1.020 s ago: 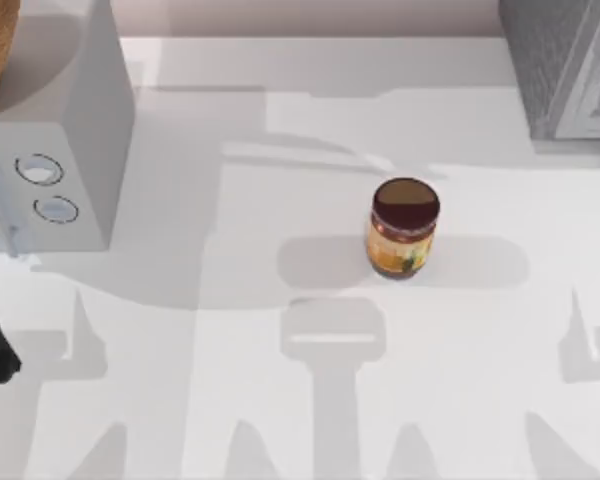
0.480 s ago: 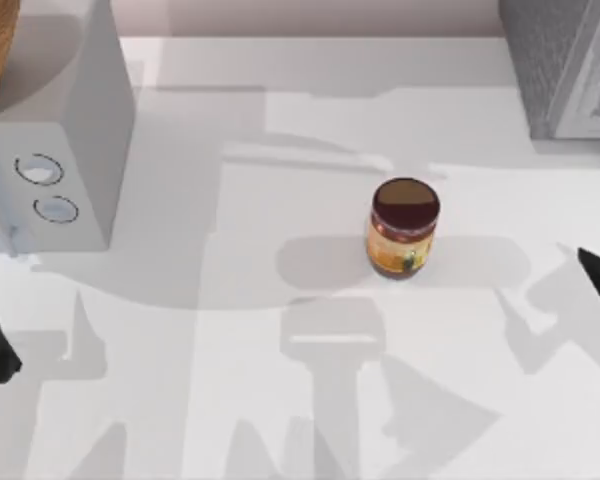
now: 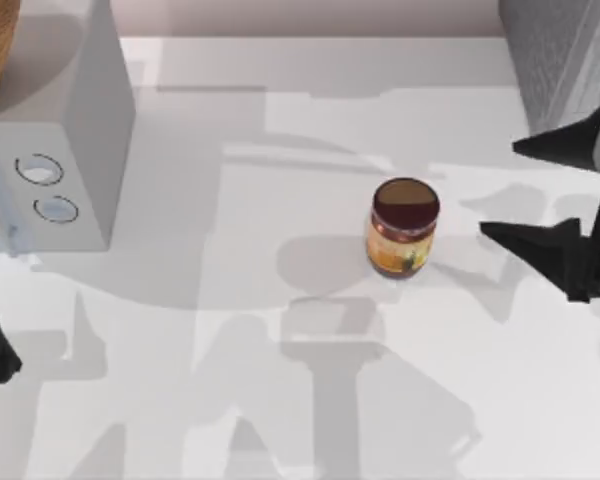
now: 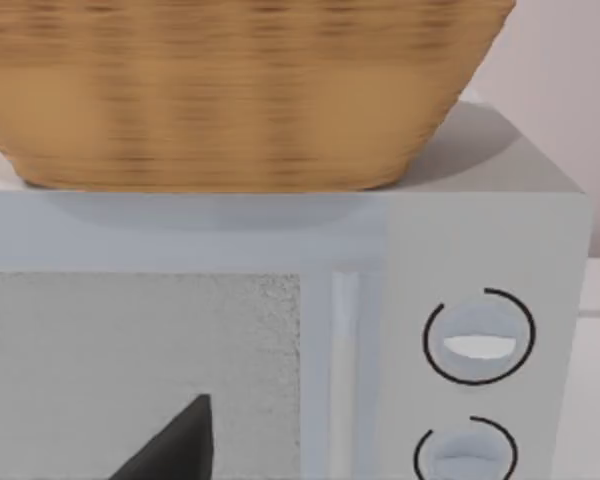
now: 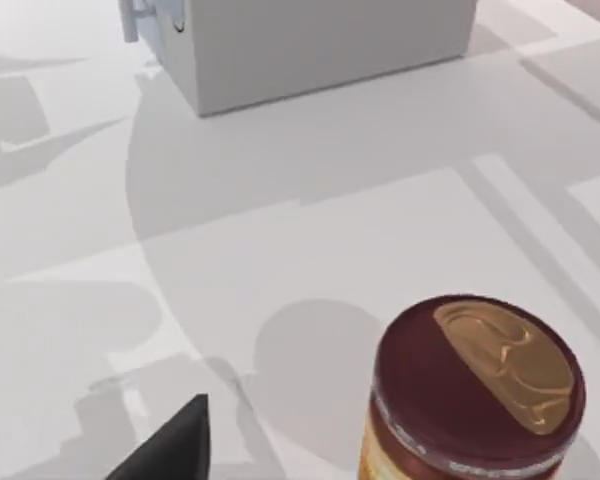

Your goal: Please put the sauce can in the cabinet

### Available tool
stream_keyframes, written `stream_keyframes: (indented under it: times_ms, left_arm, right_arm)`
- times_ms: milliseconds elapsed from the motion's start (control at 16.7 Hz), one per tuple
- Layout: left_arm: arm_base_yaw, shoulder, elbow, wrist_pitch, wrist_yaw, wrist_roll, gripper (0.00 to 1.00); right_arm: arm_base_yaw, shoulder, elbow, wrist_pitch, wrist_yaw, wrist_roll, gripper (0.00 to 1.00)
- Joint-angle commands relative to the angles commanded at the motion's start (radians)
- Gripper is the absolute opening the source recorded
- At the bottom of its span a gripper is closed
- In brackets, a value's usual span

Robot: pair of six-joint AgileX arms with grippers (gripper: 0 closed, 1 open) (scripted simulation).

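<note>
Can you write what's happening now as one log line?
right claw: open, right of sauce can, not touching | sauce can: upright on table | cabinet: far right | left arm: parked

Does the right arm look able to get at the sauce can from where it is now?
Probably yes: the right end effector is open beside the upright can, with bare table between them.

Small upright sauce can (image 3: pixel 404 228): round maroon-brown lid, smooth and glossy, carrying a tan reflected patch; orange-yellow label, printed, paper-like.

Large dark grey cabinet (image 3: pixel 552 62), far right: rough speckled finish, stone-like; its lighter grey front frame is smooth.

Pale box with two round rings (image 3: pixel 68 150), far left: smooth matt casing; window panel finely grained.

Tan basket (image 4: pixel 242 92) on that box: woven wicker, ribbed and matt.

White table (image 3: pixel 280 400): smooth, matt.

Right gripper (image 3: pixel 540 195): black, matt, plastic-like fingers.
</note>
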Motion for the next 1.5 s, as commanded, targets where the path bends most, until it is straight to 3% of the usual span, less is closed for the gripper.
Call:
stream_keyframes:
  times_ms: [360, 660, 1200, 1500]
  left_arm:
    - [0.000, 0.000, 0.000, 0.000, 0.000, 0.000, 1.00]
    - [0.000, 0.000, 0.000, 0.000, 0.000, 0.000, 1.00]
    - [0.000, 0.000, 0.000, 0.000, 0.000, 0.000, 1.00]
    - [0.000, 0.000, 0.000, 0.000, 0.000, 0.000, 1.00]
  right_arm:
    - [-0.011, 0.528, 0.265, 0.097, -0.304, -0.203, 1.00]
    - [-0.022, 0.828, 0.413, 0.157, -0.461, -0.318, 1.00]
    - [-0.019, 0.904, 0.447, 0.174, -0.497, -0.345, 1.00]
    - [-0.003, 0.936, 0.451, 0.333, -0.484, -0.219, 1.00]
